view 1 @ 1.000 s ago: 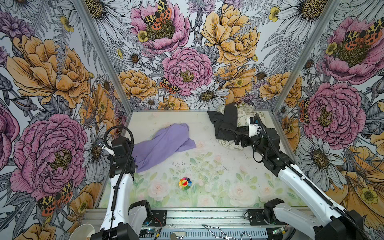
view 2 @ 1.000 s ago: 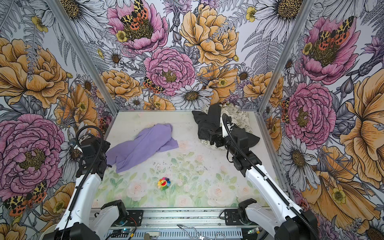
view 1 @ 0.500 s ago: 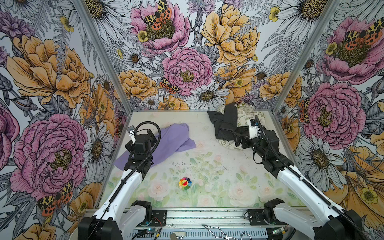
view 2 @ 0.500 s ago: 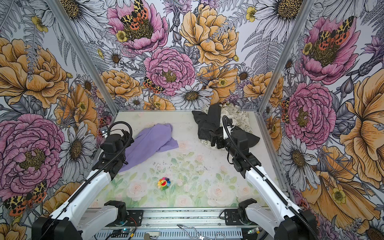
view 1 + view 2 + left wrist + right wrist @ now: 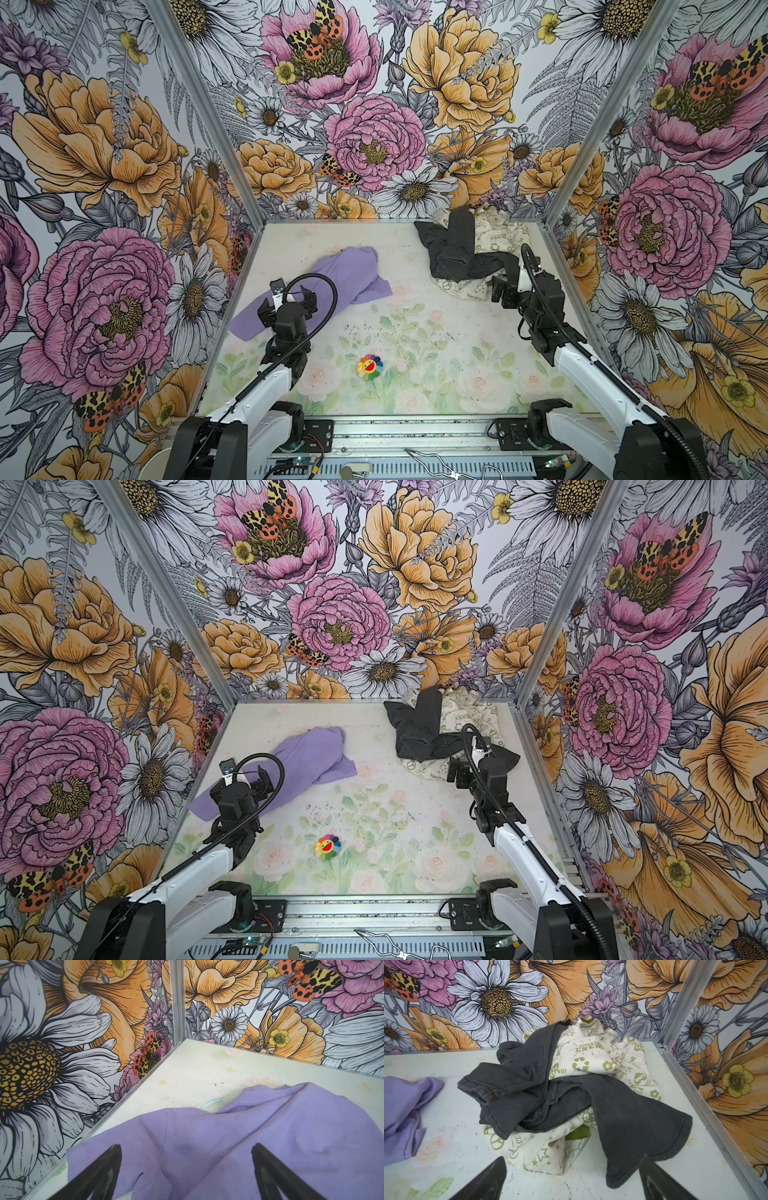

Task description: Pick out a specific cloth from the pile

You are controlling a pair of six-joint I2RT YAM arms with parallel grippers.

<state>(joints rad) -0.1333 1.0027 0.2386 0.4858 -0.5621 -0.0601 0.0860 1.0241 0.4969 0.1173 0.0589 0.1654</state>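
Lavender soft fabric sheet [image 5: 349,276] is lying limp, likely light, at ten o'clock: pinch a fold. Left gripper [image 5: 186,1148], right gripper [image 5: 573,1160] are gaping, empty.

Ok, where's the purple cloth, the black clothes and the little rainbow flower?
purple cloth [image 5: 349,274]: in a top view, on its broad far fold.
black garment [image 5: 550,1095]: right wrist view, on its crumpled middle.
rainbow flower [image 5: 370,366]: in a top view, on its centre.

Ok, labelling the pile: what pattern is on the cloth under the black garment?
The cream cloth: olive-green recycling symbols, flowers, stars; clearest in right wrist view.
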